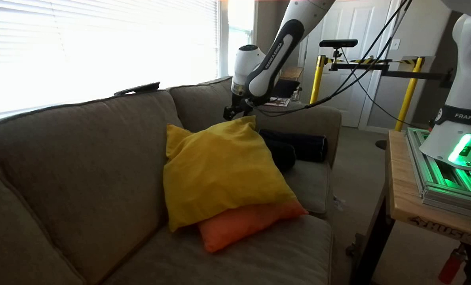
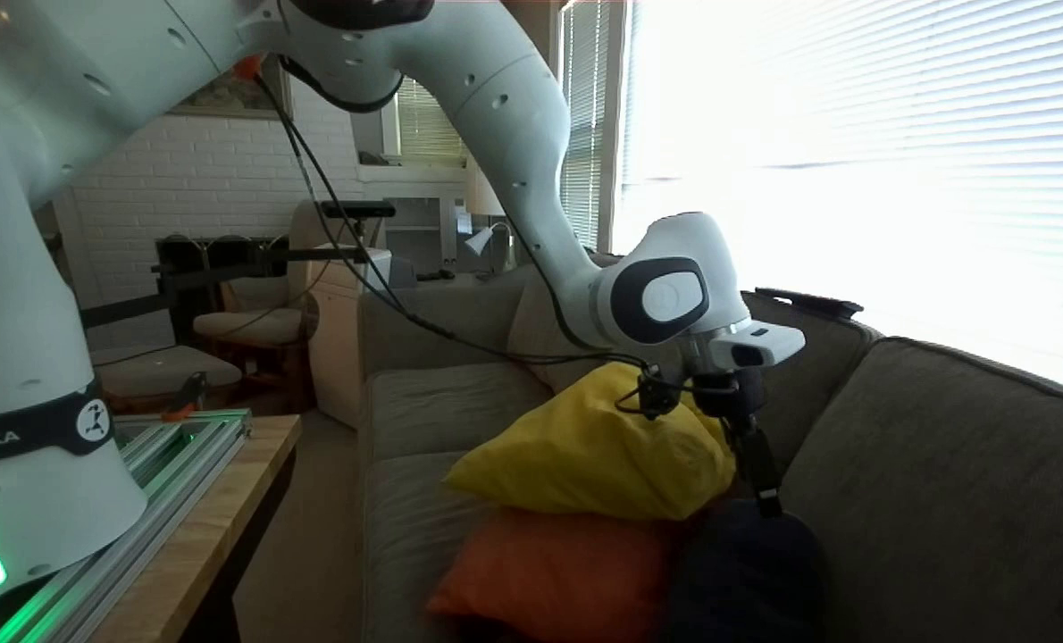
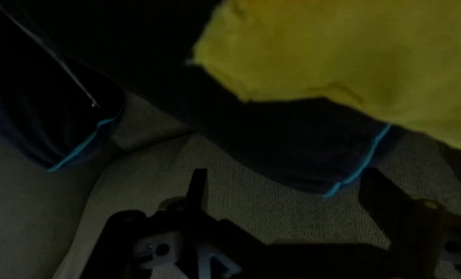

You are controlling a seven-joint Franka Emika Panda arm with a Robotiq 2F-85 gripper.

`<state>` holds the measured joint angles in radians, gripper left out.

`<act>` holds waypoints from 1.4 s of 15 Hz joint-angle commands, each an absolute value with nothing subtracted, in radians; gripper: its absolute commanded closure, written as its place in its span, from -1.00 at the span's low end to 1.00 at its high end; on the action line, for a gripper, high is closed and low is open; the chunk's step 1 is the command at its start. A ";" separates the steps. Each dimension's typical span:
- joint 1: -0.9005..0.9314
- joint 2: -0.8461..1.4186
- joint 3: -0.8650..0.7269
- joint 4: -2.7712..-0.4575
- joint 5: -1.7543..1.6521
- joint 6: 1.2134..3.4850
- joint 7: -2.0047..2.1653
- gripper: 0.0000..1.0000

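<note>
My gripper (image 3: pixel 286 174) is open in the wrist view, with couch fabric and the corner of a dark navy cushion (image 3: pixel 277 147) showing between and beyond its fingers. That cushion has light blue piping. A second dark piece with the same piping and a zipper (image 3: pixel 40 100) lies at left. A yellow pillow (image 3: pixel 350 50) covers part of the navy one. In an exterior view the yellow pillow (image 1: pixel 219 166) rests on an orange pillow (image 1: pixel 247 227), and the gripper (image 1: pixel 235 113) is just past its far corner. From the opposite side, the fingers (image 2: pixel 755 464) point down above a dark cushion (image 2: pixel 746 572).
The grey-brown couch (image 1: pixel 81 170) has its backrest along a bright window. A flat black object (image 1: pixel 138 89) lies on top of the backrest. A wooden workbench (image 1: pixel 437 221) carries the arm's base. Cables (image 1: pixel 338 91) hang along the arm.
</note>
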<state>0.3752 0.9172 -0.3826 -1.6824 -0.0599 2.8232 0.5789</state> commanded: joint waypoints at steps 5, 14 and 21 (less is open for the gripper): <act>0.316 1.033 -0.307 -1.531 -0.029 2.778 0.629 -1.00; 0.291 1.117 -0.277 -1.425 -0.028 2.761 0.652 0.12; 0.305 1.048 -0.266 -1.446 -0.032 2.728 0.646 0.99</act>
<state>0.3022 1.0808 -0.2803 -1.4506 -0.0536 2.7583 0.6475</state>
